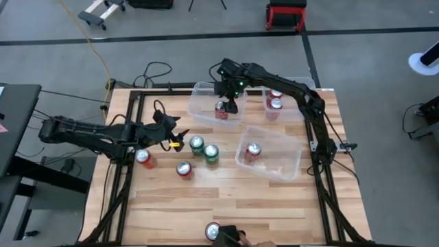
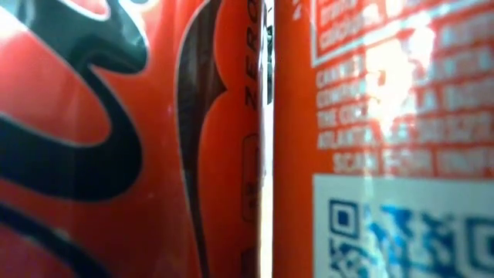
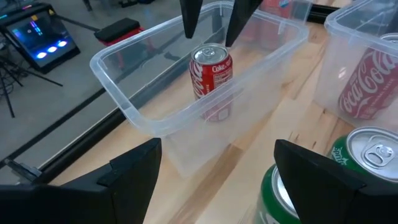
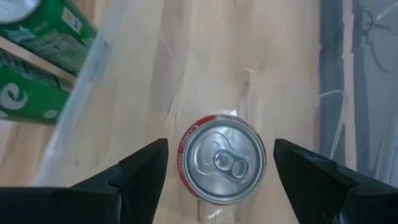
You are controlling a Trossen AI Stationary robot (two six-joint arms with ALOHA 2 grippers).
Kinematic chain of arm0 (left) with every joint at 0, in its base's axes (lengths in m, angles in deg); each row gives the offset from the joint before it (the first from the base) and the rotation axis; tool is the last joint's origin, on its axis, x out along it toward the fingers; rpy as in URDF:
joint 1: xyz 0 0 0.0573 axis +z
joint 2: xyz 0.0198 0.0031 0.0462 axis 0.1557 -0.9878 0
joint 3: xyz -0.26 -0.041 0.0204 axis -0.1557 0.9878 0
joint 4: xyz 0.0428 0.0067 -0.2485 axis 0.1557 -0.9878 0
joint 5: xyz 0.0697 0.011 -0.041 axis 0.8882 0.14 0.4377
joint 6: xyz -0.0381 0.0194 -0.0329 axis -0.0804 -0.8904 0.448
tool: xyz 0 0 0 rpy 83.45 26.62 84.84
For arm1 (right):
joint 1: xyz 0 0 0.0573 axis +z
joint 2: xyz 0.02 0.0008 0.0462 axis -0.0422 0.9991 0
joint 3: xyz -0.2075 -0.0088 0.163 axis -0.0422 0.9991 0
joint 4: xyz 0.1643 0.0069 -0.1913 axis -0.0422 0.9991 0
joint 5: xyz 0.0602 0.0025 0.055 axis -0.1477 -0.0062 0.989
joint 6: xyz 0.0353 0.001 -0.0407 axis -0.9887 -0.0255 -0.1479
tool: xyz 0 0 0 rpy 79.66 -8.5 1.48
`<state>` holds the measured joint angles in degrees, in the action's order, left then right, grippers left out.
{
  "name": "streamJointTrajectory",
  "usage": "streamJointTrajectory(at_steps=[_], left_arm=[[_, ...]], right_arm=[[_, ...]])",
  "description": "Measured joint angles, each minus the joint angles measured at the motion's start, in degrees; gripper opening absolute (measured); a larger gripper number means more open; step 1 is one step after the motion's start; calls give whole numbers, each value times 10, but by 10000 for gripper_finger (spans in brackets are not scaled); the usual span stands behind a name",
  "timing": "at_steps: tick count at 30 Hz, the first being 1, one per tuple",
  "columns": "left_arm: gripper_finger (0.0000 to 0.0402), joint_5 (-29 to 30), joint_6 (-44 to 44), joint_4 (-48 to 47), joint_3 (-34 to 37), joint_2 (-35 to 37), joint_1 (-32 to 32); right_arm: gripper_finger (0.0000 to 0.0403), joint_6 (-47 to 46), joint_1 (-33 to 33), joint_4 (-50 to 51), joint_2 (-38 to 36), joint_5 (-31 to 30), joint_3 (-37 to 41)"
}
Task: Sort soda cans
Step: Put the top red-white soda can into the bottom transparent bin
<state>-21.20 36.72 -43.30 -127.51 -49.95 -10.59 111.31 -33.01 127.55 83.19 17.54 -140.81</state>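
Note:
My right gripper (image 1: 230, 104) hangs open, pointing down, over the far left clear bin (image 1: 203, 92). Its fingers stand on either side of the silver top of an upright red can (image 4: 222, 158) on that bin's floor, with a gap on each side. My left gripper (image 1: 180, 137) is open and level over the table's left half. Two upright green cans (image 1: 197, 144) (image 1: 211, 154) stand just to its right, and one green can (image 3: 277, 193) shows beside its finger. Three more red cans (image 1: 143, 158) (image 1: 184, 169) (image 1: 212, 232) stand on the table.
The far right bin (image 1: 295, 113) holds two red cans (image 1: 275, 100). The near right bin (image 1: 278, 168), set askew, holds one red can (image 1: 252, 151). Two red cans (image 2: 154, 139) right at the lens fill the low view. A can and a dark object stand at the middle of the table's near edge.

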Motion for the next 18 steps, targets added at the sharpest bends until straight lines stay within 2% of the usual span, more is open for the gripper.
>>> streamJointTrajectory(at_steps=[7,13,18], left_arm=[[306,0,0,1,0,0,0],[306,0,2,0,0,0,0],[306,-1,2,-1,0,0,1]], right_arm=[[310,2,-1,8,20,6,-4],[311,9,3,27,56,-23,-25],[311,22,1,50,60,-17,-32]])
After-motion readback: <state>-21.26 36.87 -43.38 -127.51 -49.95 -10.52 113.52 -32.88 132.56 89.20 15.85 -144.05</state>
